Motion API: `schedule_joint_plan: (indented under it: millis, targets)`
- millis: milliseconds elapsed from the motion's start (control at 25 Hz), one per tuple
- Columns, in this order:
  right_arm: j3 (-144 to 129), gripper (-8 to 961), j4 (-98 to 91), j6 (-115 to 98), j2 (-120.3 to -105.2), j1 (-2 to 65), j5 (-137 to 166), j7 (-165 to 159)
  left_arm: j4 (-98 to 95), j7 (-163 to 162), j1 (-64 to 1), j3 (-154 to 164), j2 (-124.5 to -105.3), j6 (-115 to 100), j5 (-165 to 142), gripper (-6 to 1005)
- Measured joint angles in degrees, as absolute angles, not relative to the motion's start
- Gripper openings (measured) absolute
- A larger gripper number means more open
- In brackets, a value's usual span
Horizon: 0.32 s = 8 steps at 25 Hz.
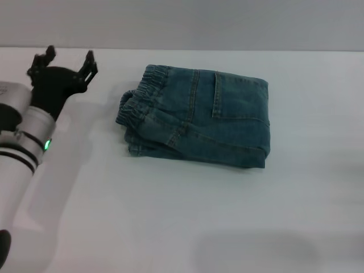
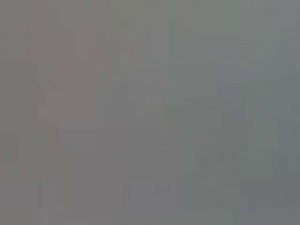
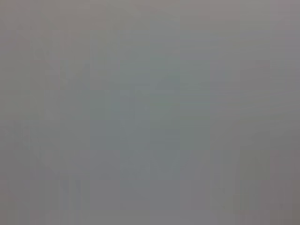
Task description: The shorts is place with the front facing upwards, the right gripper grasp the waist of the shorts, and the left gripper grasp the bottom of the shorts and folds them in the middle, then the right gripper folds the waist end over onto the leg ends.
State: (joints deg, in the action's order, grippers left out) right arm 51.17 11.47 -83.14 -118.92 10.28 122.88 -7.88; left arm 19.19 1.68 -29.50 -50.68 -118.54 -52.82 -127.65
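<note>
The shorts [image 1: 196, 116] lie folded into a compact rectangular bundle near the middle of the white tabletop [image 1: 170, 216], a little toward the far edge. The puckered elastic waist [image 1: 142, 94] sits on top at the bundle's left end, and beneath it, at the lower left corner, straight stitched layers that seem to be the leg ends [image 1: 149, 149] peek out, though the stacked denim makes it hard to tell one layer from another. A back pocket [image 1: 239, 96] faces upward on the right half of the bundle. The left tool [image 1: 63, 61] hovers over the tabletop at the far left, well apart from the shorts and touching nothing. Its thick white-silver arm [image 1: 23, 153] rises from the lower left corner of the head view and slants up and away, the small green ring [image 1: 47, 144] glowing on the wrist just behind the black claw. The two black fingers [image 1: 88, 63] stand spread, pointing away from the robot, with nothing between them. The right tool does not appear in the head view, and both wrist views show only a flat grey blur from which nothing can be read.
</note>
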Motion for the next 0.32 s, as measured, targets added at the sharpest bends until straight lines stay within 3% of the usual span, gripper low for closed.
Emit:
schedule_joint_plan:
  millis: [160,320]
  targets:
    - [51.82,252,10.97,-84.31,-119.0,9.86,122.22,-8.13,19.17,1.3,-28.82,-51.61,-118.66,-53.17,-127.61,850]
    - [52.01,252,11.02,-84.37,-119.01,10.19,122.18,-9.78,19.26,0.92,-28.66,-51.57,-118.73,-54.21,-127.62,850]
